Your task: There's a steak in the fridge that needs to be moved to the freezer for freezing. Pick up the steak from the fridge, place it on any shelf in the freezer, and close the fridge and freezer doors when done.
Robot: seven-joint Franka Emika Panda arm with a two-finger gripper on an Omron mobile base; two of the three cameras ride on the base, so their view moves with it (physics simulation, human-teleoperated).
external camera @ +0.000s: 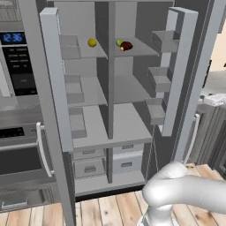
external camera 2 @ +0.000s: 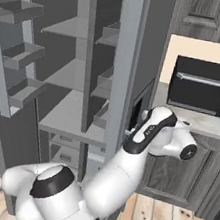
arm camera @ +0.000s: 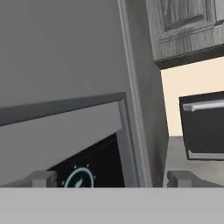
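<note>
Kitchen: wood plank floor (external camera: 110, 207), grey side-by-side unit with both doors swung open, black-panelled wall oven (external camera: 17, 62) to its left, dark toaster oven (external camera 2: 203, 87) on the counter (external camera 2: 201, 122) to its right.
Steak: steak (external camera: 126, 46) sits on the top shelf (external camera: 141, 49) of the right compartment in the left base view, near the front edge. Rounded lump, slightly wider than tall; long axis roughly left-right along the shelf front. Which end points where: cannot tell.
Neighbours: yellow-green ball (external camera: 118, 43) just beside the steak on its left, touching or nearly so. Yellow ball (external camera: 92, 42) on the top shelf of the left compartment, well apart, past the centre divider.
Left door: plain grey door (external camera: 55, 79) open, inner bins facing in.
Right door: dispenser door (external camera 2: 126, 69) open, seen edge-on in the right base view; black dispenser panel (arm camera: 94, 168) with round blue-lit mark shows in the hand view.
Drawers: two pairs at the bottom of the unit (external camera: 126, 159), shut.
Gripper: gripper (arm camera: 113, 178) is at the outer face of the dispenser door, low on the panel. Fingertips (arm camera: 43, 177) spread wide, nothing between them.
Arm: elbow raised beside the door edge, well apart from the steak.
</note>
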